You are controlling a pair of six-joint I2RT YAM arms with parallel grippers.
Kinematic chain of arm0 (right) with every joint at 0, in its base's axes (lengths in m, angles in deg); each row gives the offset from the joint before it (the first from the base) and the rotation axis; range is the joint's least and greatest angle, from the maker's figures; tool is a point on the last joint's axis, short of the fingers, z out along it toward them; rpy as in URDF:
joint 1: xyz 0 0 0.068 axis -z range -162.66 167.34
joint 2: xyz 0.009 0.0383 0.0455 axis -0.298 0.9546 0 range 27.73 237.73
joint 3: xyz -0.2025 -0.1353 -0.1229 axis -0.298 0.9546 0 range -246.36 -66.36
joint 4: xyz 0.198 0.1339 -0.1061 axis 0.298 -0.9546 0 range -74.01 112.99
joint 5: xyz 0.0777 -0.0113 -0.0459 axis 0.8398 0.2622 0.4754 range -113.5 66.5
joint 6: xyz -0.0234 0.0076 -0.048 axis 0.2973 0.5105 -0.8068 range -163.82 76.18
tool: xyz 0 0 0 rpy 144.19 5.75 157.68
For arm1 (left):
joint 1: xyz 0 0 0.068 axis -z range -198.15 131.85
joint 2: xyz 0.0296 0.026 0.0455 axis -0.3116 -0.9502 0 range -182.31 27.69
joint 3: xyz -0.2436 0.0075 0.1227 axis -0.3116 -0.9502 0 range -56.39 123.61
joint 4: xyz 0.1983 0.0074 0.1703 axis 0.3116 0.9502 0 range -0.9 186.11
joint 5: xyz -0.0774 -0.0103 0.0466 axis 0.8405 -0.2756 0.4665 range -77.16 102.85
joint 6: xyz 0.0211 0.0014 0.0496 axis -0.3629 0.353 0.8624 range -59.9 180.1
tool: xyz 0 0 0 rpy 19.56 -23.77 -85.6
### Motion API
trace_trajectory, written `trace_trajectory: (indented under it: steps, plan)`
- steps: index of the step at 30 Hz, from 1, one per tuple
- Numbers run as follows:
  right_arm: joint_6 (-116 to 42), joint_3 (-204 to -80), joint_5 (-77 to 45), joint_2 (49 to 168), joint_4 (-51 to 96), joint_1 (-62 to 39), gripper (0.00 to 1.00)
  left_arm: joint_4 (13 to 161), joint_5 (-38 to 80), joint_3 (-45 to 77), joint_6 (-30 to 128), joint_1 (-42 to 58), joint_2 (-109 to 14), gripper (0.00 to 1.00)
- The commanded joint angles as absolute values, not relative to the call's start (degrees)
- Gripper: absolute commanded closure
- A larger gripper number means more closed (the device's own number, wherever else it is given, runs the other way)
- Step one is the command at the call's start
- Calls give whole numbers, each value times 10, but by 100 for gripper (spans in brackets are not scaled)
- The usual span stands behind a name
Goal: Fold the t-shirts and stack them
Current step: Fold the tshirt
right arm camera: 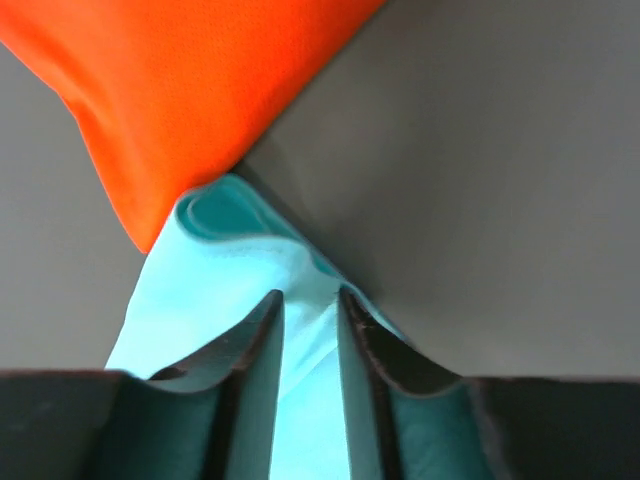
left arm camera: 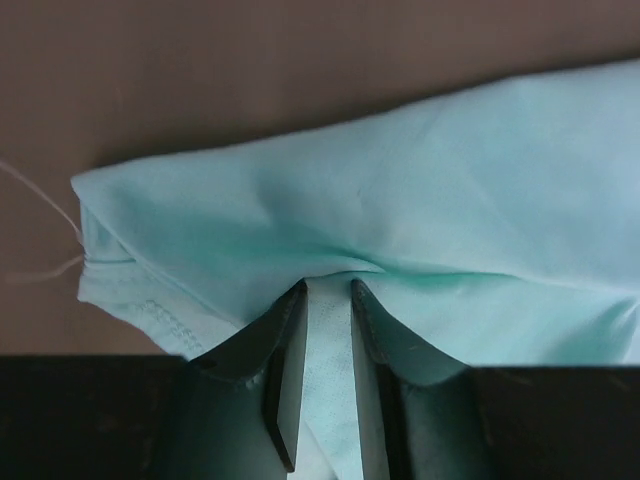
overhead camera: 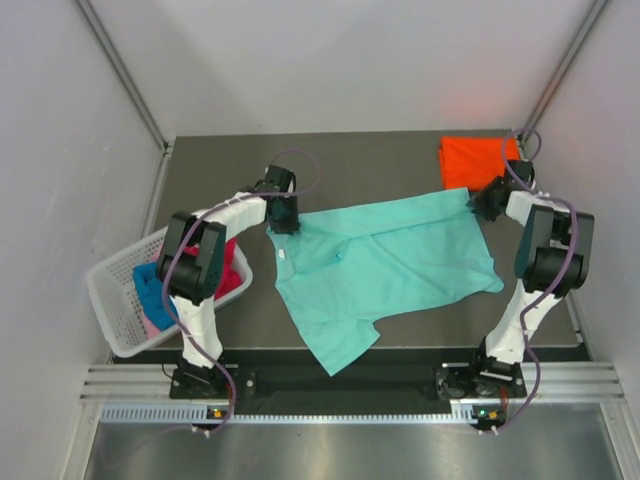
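Note:
A teal t-shirt [overhead camera: 390, 265] lies spread across the middle of the dark table, with one end drooping over the front edge. My left gripper [overhead camera: 283, 222] is at its far left corner. In the left wrist view the jaws [left arm camera: 327, 285] stand narrow with the teal cloth [left arm camera: 400, 200] filling the gap and its creases running to the tips. My right gripper [overhead camera: 482, 203] is at the far right corner, and its jaws [right arm camera: 308, 295] are opening over teal cloth [right arm camera: 220, 290]. A folded orange t-shirt [overhead camera: 475, 160] lies just beyond, touching that corner [right arm camera: 190, 90].
A white lattice basket [overhead camera: 105, 290] stands at the table's left edge, beside the left arm. It holds blue [overhead camera: 152, 285], magenta-red [overhead camera: 232, 272] and pink [overhead camera: 152, 325] shirts. White walls close in the left, right and back sides.

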State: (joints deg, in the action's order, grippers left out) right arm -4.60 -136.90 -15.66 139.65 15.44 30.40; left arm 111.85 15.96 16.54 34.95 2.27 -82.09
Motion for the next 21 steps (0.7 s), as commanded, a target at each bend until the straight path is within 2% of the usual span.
trace_trajectory:
  steps: [1, 7, 14, 21]
  plan:
    - [-80, -1391, -162, 1336, 103, 317, 68, 1150, 109, 255, 368, 22, -826, 71]
    - [-110, -1402, -211, 1235, -63, 345, 60, 1173, 94, 219, 390, 67, -695, 69]
    - [-81, -1306, -188, 1092, -170, 404, 59, 1166, 151, 68, 388, 247, -525, 67]
    - [-118, -1175, -152, 1008, -193, 481, 58, 1152, 98, -62, 348, 428, -393, 66]
